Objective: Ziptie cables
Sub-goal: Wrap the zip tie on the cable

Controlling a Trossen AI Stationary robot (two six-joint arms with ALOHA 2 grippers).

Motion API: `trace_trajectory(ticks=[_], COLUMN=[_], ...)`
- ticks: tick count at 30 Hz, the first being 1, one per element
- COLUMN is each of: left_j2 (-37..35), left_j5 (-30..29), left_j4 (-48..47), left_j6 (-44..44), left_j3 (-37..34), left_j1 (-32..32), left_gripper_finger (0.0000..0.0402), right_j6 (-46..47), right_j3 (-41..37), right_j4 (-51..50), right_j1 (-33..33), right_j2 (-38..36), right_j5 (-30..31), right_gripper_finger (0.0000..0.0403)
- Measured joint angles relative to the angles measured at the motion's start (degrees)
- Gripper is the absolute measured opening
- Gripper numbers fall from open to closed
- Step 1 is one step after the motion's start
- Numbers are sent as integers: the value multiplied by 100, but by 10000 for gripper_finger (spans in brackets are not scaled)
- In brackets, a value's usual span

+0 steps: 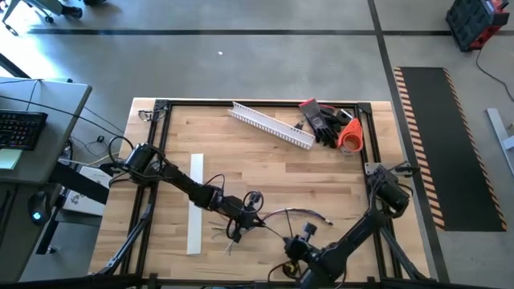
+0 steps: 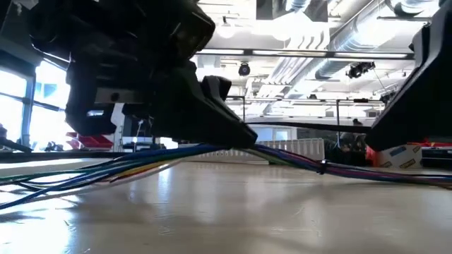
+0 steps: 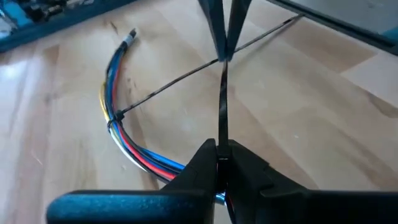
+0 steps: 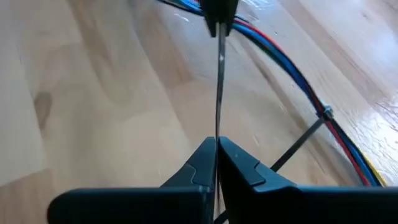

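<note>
Nearest you, at the bottom centre of the high view, your right gripper [image 4: 216, 163] is clamped shut on a thin black zip tie [image 4: 219, 87]. In its wrist view the strap runs taut from between its fingers toward the far jaws at the top edge. Just up and left of it in the high view, your left gripper [image 3: 219, 163] is pinched shut on the same strap, which also looks tight in its own wrist view.

The cables [image 1: 295, 213] lie between and just past the two grippers, low in the centre of the table [image 1: 321, 164], curving toward the right. A first tie [image 3: 115, 116] already cinches them in the left wrist view.

The taut strap is not yet looped round the cables. Once it is, pull along the strap's own line, steadily, and hold one end fixed. Keep the bundle gathered, so no wire slips outside the loop.

Farther off, the white strip [image 1: 195, 202] lies left of the grippers, and the slotted channel [image 1: 271, 125] sits near the top edge.
</note>
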Motion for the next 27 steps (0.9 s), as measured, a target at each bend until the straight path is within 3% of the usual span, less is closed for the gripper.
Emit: trace_trajectory(ticks=[12, 20, 27], left_j2=[0, -2, -4], left_j5=[248, 10, 853], left_j4=[-368, -560, -562], left_j6=[-251, -467, -595], left_j3=[0, -1, 0], left_j1=[-1, 85, 233], left_gripper_finger=[137, 120, 115], right_j6=[-428, -584, -2367], right_j3=[0, 0, 0], right_j4=[186, 226, 928], right_j1=[-178, -167, -28], right_j2=[2, 2, 2], right_j5=[-143, -133, 362], right_gripper_finger=[1, 0, 0])
